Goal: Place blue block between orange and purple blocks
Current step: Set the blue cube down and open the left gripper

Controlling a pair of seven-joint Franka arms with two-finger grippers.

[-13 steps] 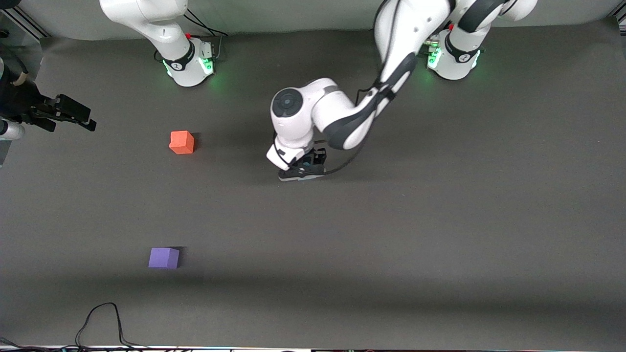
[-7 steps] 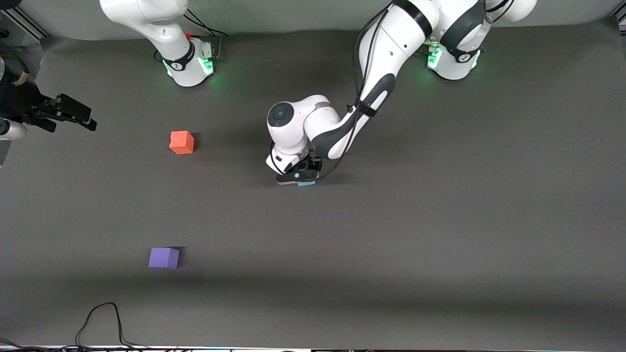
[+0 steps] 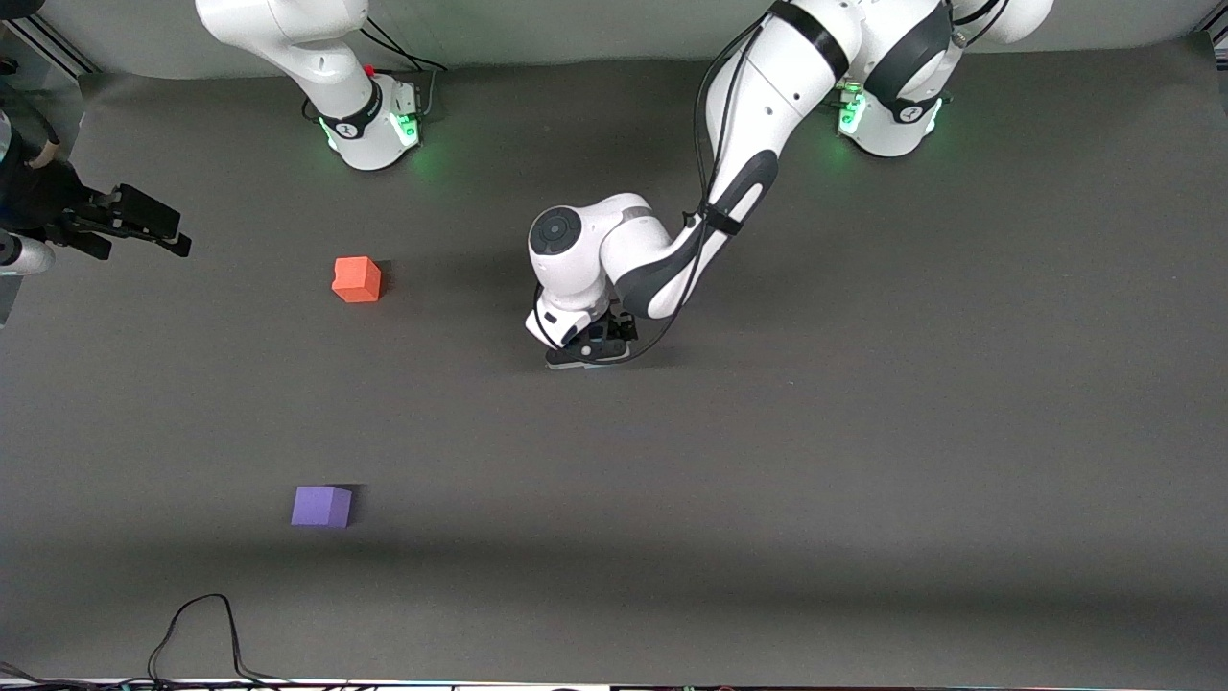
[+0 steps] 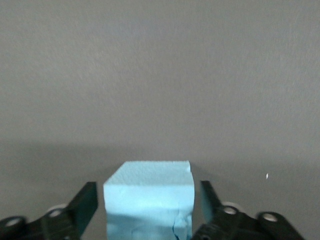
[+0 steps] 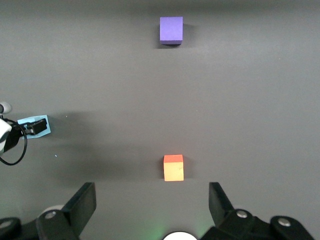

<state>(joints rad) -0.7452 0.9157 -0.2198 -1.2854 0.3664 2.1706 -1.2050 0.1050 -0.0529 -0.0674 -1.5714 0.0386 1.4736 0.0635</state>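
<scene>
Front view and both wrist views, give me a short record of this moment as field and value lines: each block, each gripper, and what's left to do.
blue block: on the table, between the left gripper's fingers with a small gap on each side
orange block: toward the right arm's end of the table
purple block: nearer to the front camera than the orange block
left gripper: lowered around the blue block, open
right gripper: open, waiting at the right arm's end of the table
remaining: move the left gripper away from the blue block
</scene>
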